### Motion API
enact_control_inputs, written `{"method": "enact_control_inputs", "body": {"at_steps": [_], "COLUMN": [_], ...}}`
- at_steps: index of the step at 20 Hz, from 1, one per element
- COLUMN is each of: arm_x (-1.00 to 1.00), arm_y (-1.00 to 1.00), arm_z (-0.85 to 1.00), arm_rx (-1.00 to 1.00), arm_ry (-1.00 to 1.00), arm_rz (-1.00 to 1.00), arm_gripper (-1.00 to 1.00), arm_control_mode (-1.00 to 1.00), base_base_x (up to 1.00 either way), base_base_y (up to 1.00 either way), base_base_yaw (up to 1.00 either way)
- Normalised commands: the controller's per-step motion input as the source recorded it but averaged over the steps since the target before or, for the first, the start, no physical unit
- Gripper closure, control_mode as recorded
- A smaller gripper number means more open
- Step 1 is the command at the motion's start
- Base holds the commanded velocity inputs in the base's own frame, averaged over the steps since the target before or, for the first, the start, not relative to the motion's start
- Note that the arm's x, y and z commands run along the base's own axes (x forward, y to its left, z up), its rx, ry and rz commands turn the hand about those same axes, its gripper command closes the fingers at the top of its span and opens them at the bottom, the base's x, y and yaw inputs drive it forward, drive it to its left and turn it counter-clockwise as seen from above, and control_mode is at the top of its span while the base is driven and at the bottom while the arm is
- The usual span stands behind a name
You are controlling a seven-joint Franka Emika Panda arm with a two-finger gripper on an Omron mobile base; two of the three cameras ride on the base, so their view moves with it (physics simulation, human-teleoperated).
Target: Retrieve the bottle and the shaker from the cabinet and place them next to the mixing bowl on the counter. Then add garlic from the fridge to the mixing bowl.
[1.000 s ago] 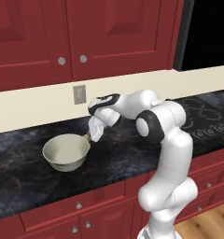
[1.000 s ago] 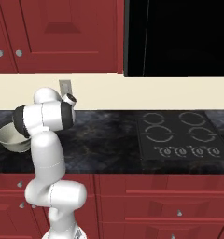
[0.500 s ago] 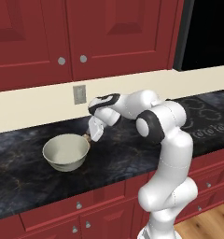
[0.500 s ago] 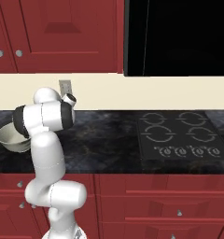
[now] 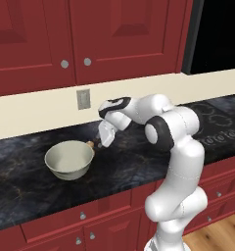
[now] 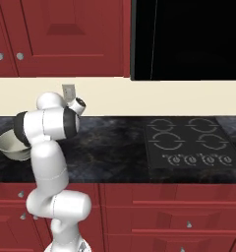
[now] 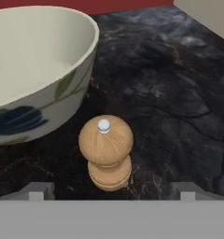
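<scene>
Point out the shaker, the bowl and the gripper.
shaker (image 7: 106, 140), hand view, on its rounded wooden head.
bowl (image 5: 69, 159), left base view, on its inner wall.
gripper (image 5: 103, 142), left base view, midway between its fingertips, jaws open.

White arm (image 5: 180, 162) — dark joints (glossy, rounded).

Even, soft rendered light; sharp, faint shadows.

One cream mixing bowl (image 5: 69, 160), one wooden shaker (image 7: 106, 151), one wall outlet (image 5: 83, 99), one four-burner cooktop (image 6: 189, 142), on one black worktop (image 6: 117, 147).
</scene>
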Motion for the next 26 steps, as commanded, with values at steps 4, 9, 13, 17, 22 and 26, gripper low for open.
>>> {"method": "enact_control_inputs", "body": {"at_steps": [4,9,13,17,22,26], "arm_x": [-0.09,-0.54,-0.59,-0.61,-0.31,-0.09], "arm_y": [-0.73,-0.67,-0.65,-0.49,-0.28,-0.04], "arm_z": [0.01,0.0,0.13,0.38,0.44,0.59], "arm_rx": [0.07,0.1,0.07,0.03,0.0,-0.07], "arm_ry": [-0.03,0.0,0.0,0.02,0.17,0.32], "arm_rz": [-0.01,-0.09,-0.26,-0.34,-0.38,-0.42], "arm_gripper": [-1.0,-1.0,-1.0,-1.0,-1.0,-1.0], "arm_control_mode": [-1.0,-1.0,-1.0,-1.0,-1.0,-1.0], "base_base_x": [0.0,0.0,0.0,0.0,0.0,0.0], "base_base_y": [0.0,0.0,0.0,0.0,0.0,0.0], "base_base_yaw": [0.0,0.0,0.0,0.0,0.0,0.0]}}
